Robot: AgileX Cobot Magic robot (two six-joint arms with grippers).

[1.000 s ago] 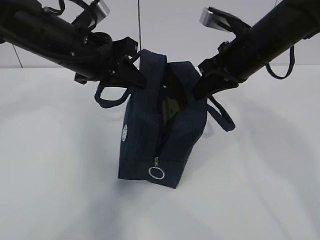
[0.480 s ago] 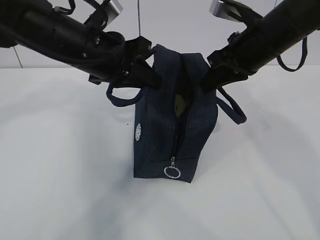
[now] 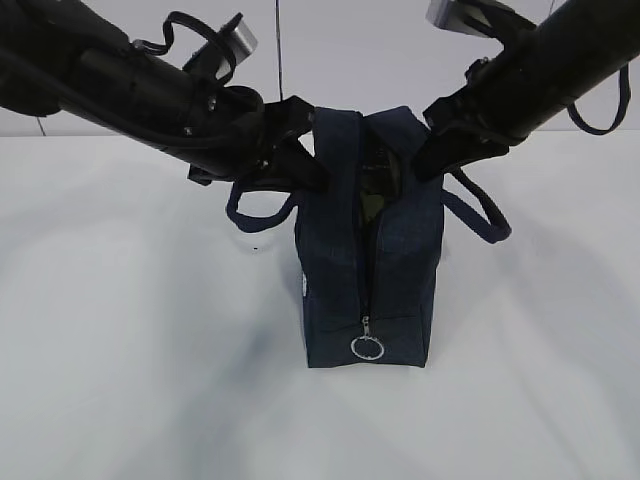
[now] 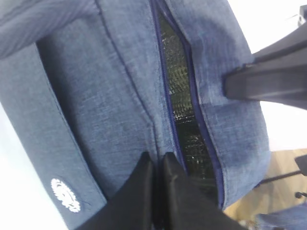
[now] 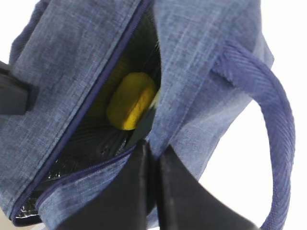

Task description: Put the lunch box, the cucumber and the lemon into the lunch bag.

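While the left gripper [image 4: 156,165] and right gripper [image 5: 152,151] each pinch a top edge of the upright navy bag [image 3: 365,290] on the table [image 3: 120,380], the lemon [image 5: 130,99] lies inside.

The lunch bag [image 3: 368,270] stands on the table [image 3: 130,380] between both jaw pairs. The lemon [image 5: 130,100] lies inside, just beyond the right jaws.

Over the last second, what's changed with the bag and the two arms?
The lunch bag shifted right in the exterior view and turned to stand more upright, carried by both arms. The left tool and right tool stayed pinched on its fabric. The lemon sits inside.
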